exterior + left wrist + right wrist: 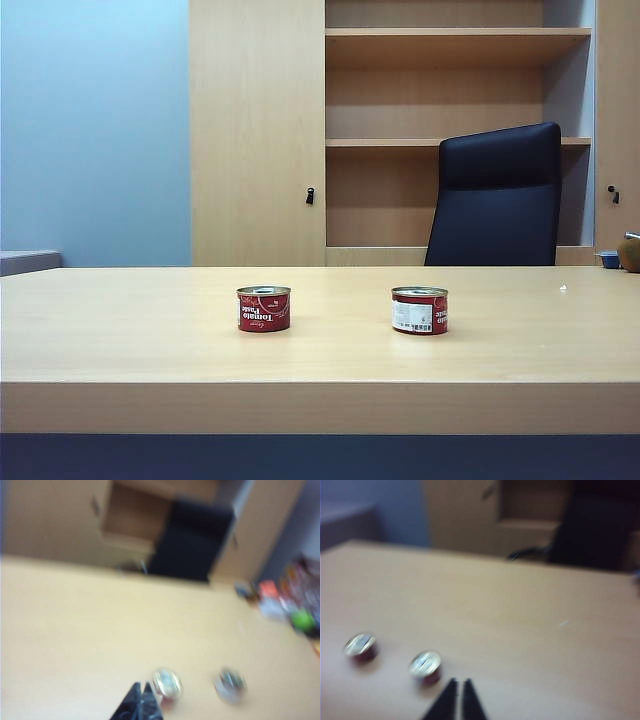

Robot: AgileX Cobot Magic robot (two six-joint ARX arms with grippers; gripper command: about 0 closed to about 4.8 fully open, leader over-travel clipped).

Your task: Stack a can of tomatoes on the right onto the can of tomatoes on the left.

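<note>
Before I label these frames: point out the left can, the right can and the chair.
left can [264, 311], exterior view, red label.
right can [419, 313], exterior view, side label.
chair [497, 195], exterior view, backrest.

Little of the robot shows. In the left wrist view, the left tool [141, 695] appears as two glossy black, tapering fingers [131, 702] with sharp pointed tips, their surfaces catching faint pale reflections. In the right wrist view, the right tool [459, 687] is likewise a pair of slim black wedge-shaped fingers [445, 702] narrowing to points. Both pictures are blurred; no cables, screws or markings can be made out. The exterior view shows no part of either arm.
</note>
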